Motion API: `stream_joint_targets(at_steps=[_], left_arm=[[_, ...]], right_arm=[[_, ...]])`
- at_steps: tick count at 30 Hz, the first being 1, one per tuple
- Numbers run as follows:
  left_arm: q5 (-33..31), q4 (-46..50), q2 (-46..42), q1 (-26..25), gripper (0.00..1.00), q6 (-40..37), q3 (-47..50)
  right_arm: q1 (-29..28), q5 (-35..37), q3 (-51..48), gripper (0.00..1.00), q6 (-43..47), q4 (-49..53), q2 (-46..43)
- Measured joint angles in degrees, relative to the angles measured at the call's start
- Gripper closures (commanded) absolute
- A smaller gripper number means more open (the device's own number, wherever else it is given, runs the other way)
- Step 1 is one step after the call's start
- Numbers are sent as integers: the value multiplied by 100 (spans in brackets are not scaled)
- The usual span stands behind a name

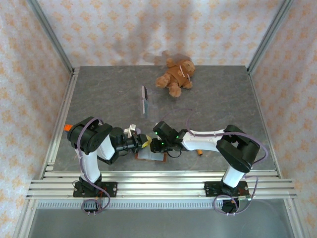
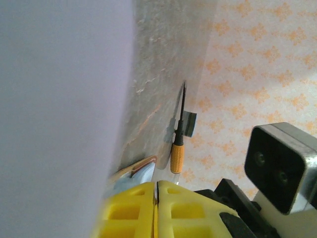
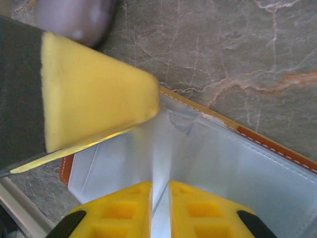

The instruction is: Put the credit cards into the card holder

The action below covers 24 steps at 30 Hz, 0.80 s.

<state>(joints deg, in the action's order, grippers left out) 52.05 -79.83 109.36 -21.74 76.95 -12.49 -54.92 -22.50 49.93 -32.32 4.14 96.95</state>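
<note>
The brown card holder (image 1: 151, 156) lies open on the table near the front edge, its pale lining (image 3: 237, 163) facing up. Both grippers meet over it. My left gripper (image 1: 144, 142) is shut, its tips at the holder's brown rim (image 2: 141, 163), with a thin pale sliver between them (image 2: 156, 184). My right gripper (image 3: 160, 184) is part open around a raised pale fold of the lining that runs up to the left gripper's yellow finger (image 3: 94, 94). Two credit cards (image 1: 145, 99) lie side by side farther back on the table.
A brown teddy bear (image 1: 176, 77) lies at the back of the table. An orange-handled screwdriver (image 2: 177, 156) rests just right of the holder, under the right arm (image 1: 199, 152). Patterned walls close in three sides, and rails run along the front edge (image 1: 158, 186).
</note>
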Motion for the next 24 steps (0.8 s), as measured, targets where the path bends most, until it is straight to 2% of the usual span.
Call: stream_joint_targets(at_steps=[11, 12, 14, 18, 24], left_arm=[[-160, 817, -702, 0, 89, -160, 4], [-170, 927, -780, -2, 89, -197, -9], [-177, 1095, -881, -2, 89, -245, -33], [-195, 1228, -848, -2, 89, -308, -52], [-190, 267, -70, -2, 90, -59, -42]], right_arm=[[74, 107, 4, 97, 76, 166, -4], [76, 111, 0, 93, 81, 166, -7], [76, 125, -24, 78, 76, 164, -42], [76, 136, -98, 64, 68, 168, -302], [76, 142, -63, 63, 57, 142, -518]])
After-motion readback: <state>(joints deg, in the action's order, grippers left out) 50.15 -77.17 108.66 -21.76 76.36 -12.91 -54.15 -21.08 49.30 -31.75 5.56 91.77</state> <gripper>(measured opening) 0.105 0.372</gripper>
